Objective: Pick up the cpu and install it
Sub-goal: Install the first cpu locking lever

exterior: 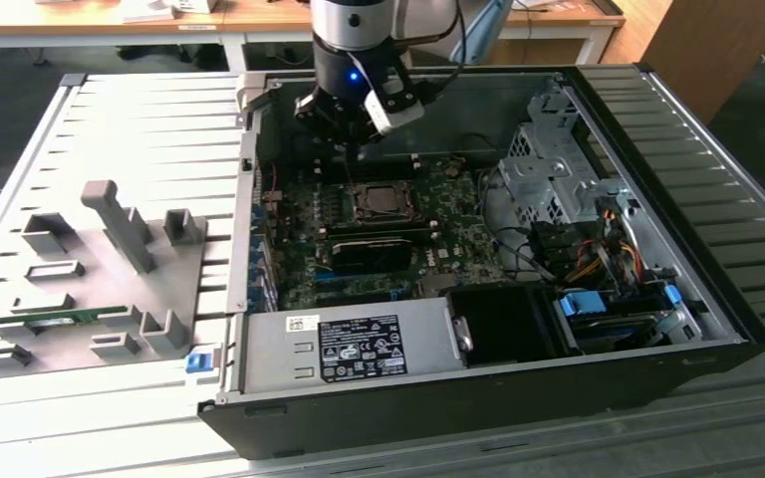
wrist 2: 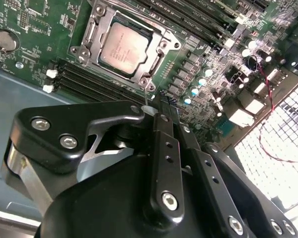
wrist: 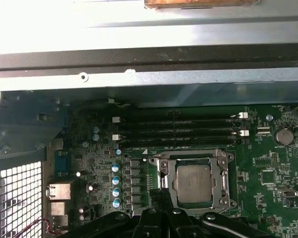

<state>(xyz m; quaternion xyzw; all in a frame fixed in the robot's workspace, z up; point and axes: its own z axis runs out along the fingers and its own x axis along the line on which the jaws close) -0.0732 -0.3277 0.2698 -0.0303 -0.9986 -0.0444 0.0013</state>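
Observation:
The cpu [wrist 2: 123,48] lies flat in the motherboard socket, silver top up, with the socket's metal frame [wrist 2: 89,30] around it. It also shows in the first wrist view as the cpu [wrist: 193,184] and in the exterior view as the cpu [exterior: 382,202]. My gripper [wrist 2: 158,110] hangs just above the board beside one edge of the socket, next to a thin wire lever [wrist 2: 149,93]. Its black fingers are shut together with nothing between them. In the exterior view the gripper [exterior: 356,149] is over the far side of the socket.
The open computer case [exterior: 701,189] has tall walls around the board. Memory slots [wrist: 179,130] run along one side of the socket. A drive cage [exterior: 556,169], cables and a power supply [exterior: 356,349] fill the case's other parts. A grey fixture tray [exterior: 91,289] lies on the exterior view's left.

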